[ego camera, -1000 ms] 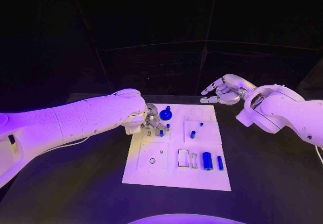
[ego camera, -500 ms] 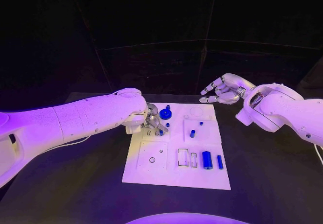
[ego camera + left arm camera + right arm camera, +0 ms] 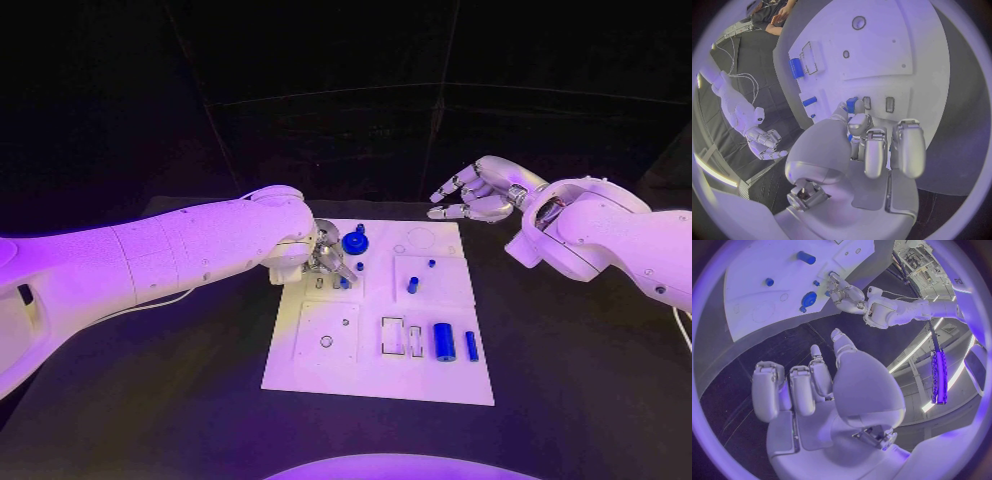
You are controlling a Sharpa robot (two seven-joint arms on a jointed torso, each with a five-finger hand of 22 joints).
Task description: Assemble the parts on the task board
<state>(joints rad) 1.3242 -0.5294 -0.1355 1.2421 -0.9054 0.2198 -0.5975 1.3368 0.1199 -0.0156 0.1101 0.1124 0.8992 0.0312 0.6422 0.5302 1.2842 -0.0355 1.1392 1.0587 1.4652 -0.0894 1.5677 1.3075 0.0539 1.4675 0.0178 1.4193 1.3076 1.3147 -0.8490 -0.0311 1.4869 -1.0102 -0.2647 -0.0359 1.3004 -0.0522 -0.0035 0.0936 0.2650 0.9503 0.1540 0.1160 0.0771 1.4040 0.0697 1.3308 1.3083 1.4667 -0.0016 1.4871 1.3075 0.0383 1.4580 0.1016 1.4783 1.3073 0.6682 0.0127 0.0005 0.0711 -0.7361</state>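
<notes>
Two hands up, only my left hand (image 3: 326,257) is working: it's above the board (image 3: 378,375) at its far-left part, fingertips closing over a small blue peg (image 3: 851,104) that sits right by two little slots. Peg's straight ahead of the fingers; can't tell its long axis. My right hand (image 3: 482,193) hangs off the far-right corner, fingers loosely spread, holding nothing, well apart from the parts. Left is clearly nearer, so I reckon seating the peg is its job. Blue cylinder (image 3: 444,343) lies lengthwise near the front, untouched.
</notes>
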